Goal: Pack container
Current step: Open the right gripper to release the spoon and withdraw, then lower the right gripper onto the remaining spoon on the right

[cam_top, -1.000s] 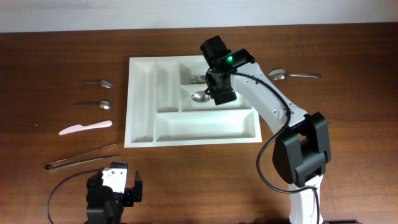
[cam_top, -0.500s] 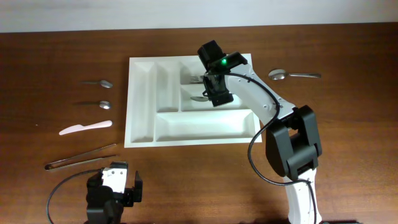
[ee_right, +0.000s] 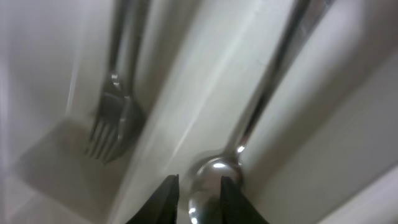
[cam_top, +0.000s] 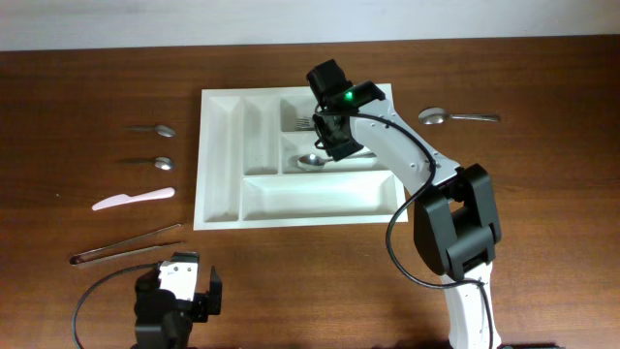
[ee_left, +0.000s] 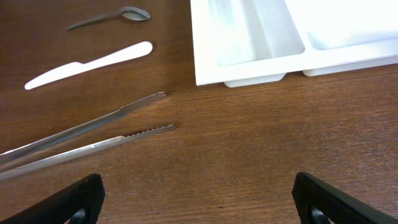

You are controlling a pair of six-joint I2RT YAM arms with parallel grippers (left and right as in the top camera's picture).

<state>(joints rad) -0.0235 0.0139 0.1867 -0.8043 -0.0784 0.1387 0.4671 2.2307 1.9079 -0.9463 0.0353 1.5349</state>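
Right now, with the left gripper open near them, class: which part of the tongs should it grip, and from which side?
Come from straight above, closing the left gripper across both arms of the tongs, well back from the serrated tips. They lie flat on the table, so top-down seems easiest, and the arms splay toward the tips but run closer together further back.

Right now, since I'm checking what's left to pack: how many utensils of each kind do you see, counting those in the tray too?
Spoons: 4, one already in the container
Forks: 2, in the container
Knives: 1
Tongs: 1
Total: 8
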